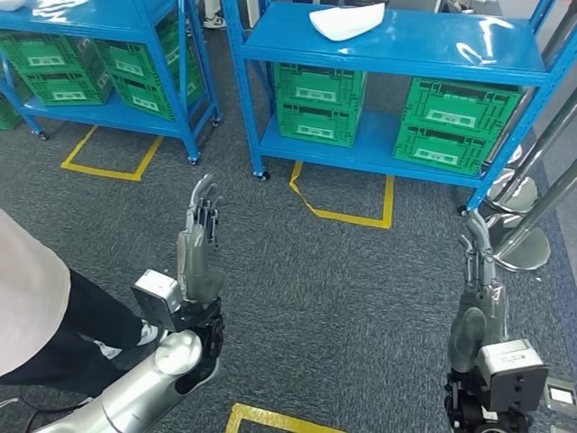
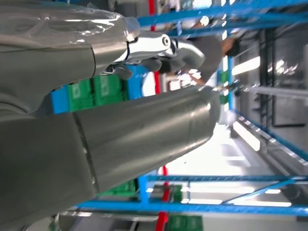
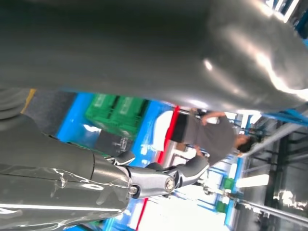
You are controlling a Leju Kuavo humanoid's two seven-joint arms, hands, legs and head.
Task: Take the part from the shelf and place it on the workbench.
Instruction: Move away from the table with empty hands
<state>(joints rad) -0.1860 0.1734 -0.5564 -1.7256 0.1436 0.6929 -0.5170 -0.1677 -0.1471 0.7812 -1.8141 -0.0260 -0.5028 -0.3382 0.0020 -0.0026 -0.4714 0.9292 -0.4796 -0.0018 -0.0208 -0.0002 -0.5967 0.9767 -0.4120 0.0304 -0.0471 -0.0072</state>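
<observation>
White part (image 1: 345, 20) atop blue shelf (image 1: 408, 41), green crates (image 1: 318, 104) beneath; left hand (image 1: 199, 253), right hand (image 1: 480, 280) raised, fingers apart, empty

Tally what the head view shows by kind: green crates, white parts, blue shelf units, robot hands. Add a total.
Green crates: about 8
White part: 1
Blue shelf units: 2
Robot hands, left hand and right hand: 2
Total: about 13

We log silver arms w/ grey boxes at wrists; left hand (image 1: 199, 257), right hand (image 1: 480, 280) grey, dark fingers, visible screws.
</observation>
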